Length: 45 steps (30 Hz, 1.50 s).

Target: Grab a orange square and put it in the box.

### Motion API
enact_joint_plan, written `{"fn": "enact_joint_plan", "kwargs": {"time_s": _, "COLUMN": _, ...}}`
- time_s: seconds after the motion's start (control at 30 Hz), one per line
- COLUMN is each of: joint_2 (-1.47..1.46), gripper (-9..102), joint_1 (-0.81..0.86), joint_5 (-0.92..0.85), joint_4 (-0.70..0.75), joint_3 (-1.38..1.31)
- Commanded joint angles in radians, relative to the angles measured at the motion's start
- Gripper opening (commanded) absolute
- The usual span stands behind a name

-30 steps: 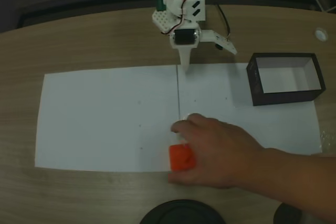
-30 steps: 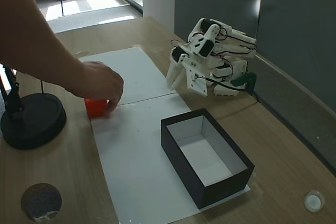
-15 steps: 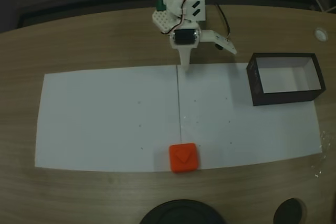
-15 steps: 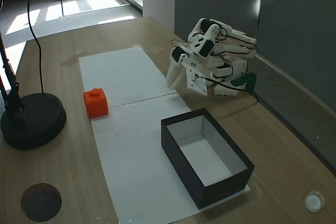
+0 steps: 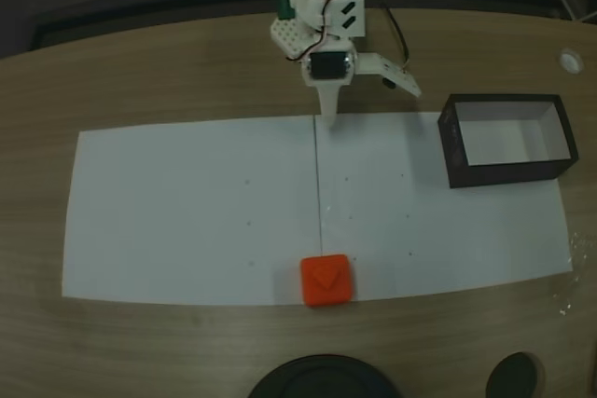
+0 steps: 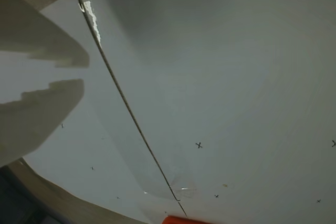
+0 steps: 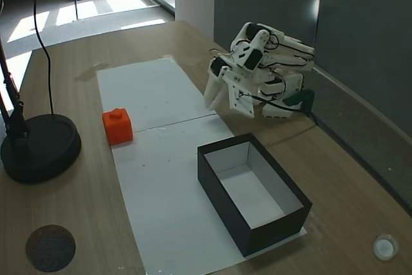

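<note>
The orange square point(image 5: 326, 281) lies on the white paper near the table's front edge in a fixed view, a triangular mark on its top face. It sits at the paper's left side point(image 7: 117, 126) in another fixed view. A thin orange sliver point(image 6: 181, 220) of it shows at the bottom of the wrist view. The box point(image 5: 504, 174), black outside and white inside, stands at the right and holds nothing point(image 7: 222, 204). My gripper point(image 5: 328, 115) hangs folded at the back by the arm's base, pointing down at the paper point(image 7: 212, 98), far from the cube. Its white fingers point(image 6: 37, 114) are close together, holding nothing.
Two white paper sheets point(image 5: 187, 202) meet at a seam in the middle. A black round lamp base point(image 7: 40, 146) stands near the cube at the front edge point(image 5: 322, 379). A small dark disc point(image 7: 50, 247) and a white cap point(image 7: 384, 246) lie on the wooden table.
A person's hand that covered the orange square one second ago has pulled away out of view. The square stays where it was. The arm has not moved.
</note>
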Motion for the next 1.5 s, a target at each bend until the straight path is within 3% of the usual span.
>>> {"fn": "enact_joint_plan", "kwargs": {"time_s": 0.0, "joint_2": 0.023, "gripper": 0, "joint_1": 0.0, "joint_5": 0.008, "joint_4": 0.015, "joint_3": -0.06}}
{"fn": "enact_joint_plan", "kwargs": {"time_s": 1.17, "joint_2": 0.023, "gripper": 0, "joint_1": -0.003, "joint_5": 0.0, "joint_4": -0.014, "joint_3": -0.054}}
{"fn": "enact_joint_plan", "kwargs": {"time_s": 1.23, "joint_2": 0.023, "gripper": 5, "joint_1": 0.006, "joint_5": -0.003, "joint_4": -0.083, "joint_3": -0.049}}
{"fn": "enact_joint_plan", "kwargs": {"time_s": 1.4, "joint_2": 0.02, "gripper": 32, "joint_1": 0.021, "joint_5": -0.192, "joint_4": -0.183, "joint_3": -0.086}}
{"fn": "enact_joint_plan", "kwargs": {"time_s": 1.47, "joint_2": 0.005, "gripper": 35, "joint_1": 0.029, "joint_5": -0.17, "joint_4": -0.229, "joint_3": -0.152}}
